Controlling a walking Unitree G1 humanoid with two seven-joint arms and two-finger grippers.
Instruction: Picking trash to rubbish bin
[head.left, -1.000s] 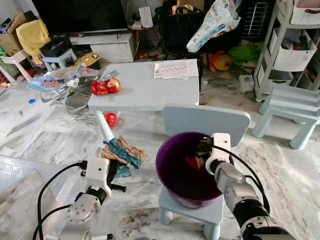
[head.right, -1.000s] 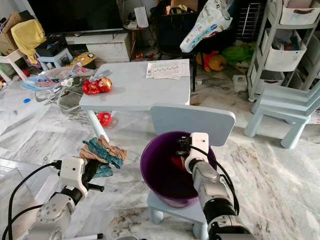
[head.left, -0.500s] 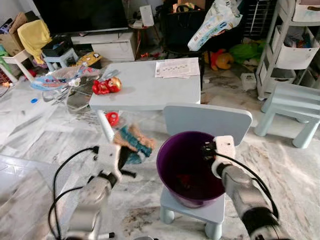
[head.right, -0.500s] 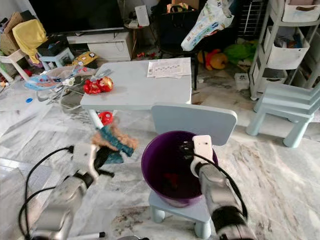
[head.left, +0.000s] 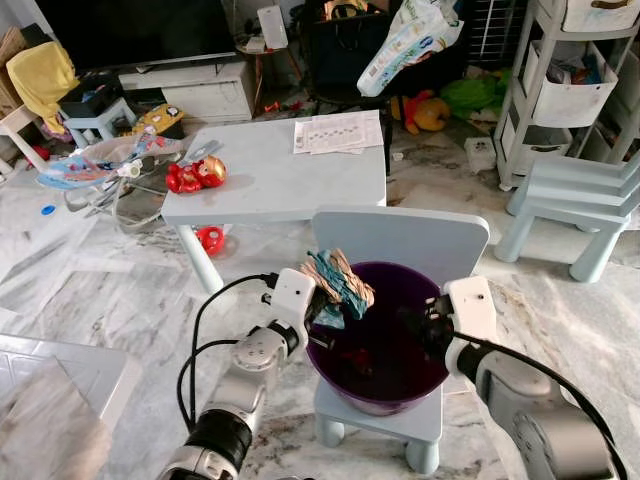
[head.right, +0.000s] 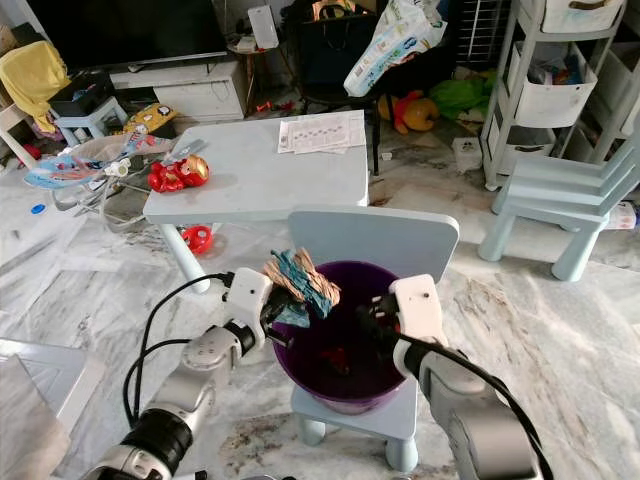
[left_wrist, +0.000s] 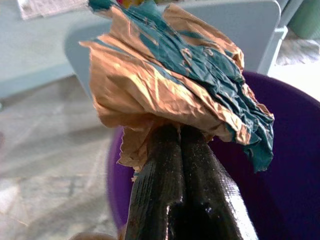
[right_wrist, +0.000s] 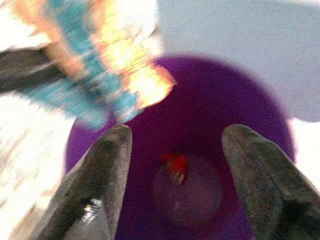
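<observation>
Your left end effector (head.left: 322, 300) is clamped tight on a crumpled teal-and-brown wrapper (head.left: 338, 284), holding it above the near-left rim of the purple bin (head.left: 395, 385). The bin sits on a small pale blue chair (head.left: 403, 238), with a red scrap (right_wrist: 175, 163) lying at its bottom. Your right end effector (right_wrist: 175, 175) hangs over the bin's right side, fingers (right_wrist: 107, 165) spread wide, holding nothing. Behind the chair stands the table (head.left: 280, 180).
</observation>
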